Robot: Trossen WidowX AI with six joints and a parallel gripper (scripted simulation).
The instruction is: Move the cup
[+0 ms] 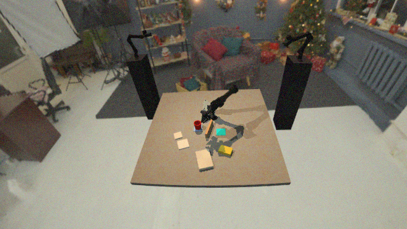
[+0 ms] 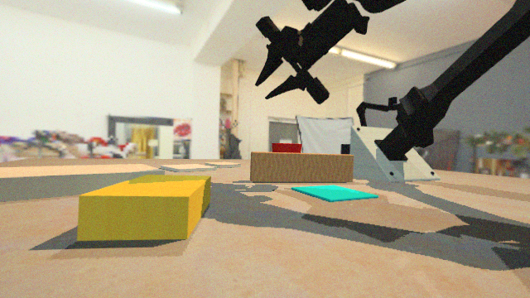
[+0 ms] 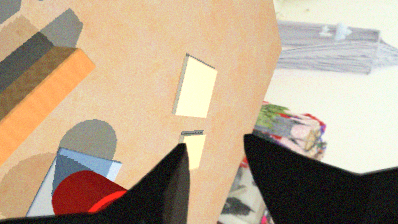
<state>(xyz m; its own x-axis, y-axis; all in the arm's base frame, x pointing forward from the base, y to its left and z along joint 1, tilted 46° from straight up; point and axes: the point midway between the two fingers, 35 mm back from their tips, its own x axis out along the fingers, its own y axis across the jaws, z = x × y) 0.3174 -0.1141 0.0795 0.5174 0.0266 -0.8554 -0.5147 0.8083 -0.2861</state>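
Note:
The red cup (image 1: 197, 124) (image 2: 286, 147) (image 3: 80, 192) stands upright on the blue pad (image 3: 111, 168). In the exterior view only its rim shows above the wooden block. In the wrist view it is at the lower left, partly behind a finger. The marbles cannot be made out. The other pad, turquoise (image 1: 220, 131) (image 2: 333, 193), lies bare across the wooden block from the cup. My gripper (image 1: 203, 121) (image 2: 262, 92) (image 3: 215, 146) is partly open and empty, its fingertips angled down. It hangs in the air above the table, near the cup but not touching it.
The long wooden block (image 1: 208, 128) (image 2: 302, 167) (image 3: 50, 100) stands between the two pads. A yellow block (image 1: 226, 150) (image 2: 132, 217) and a large pale slab (image 1: 204, 159) lie nearer the front edge. Two thin pale tiles (image 1: 182, 144) (image 3: 195, 90) lie left of the block.

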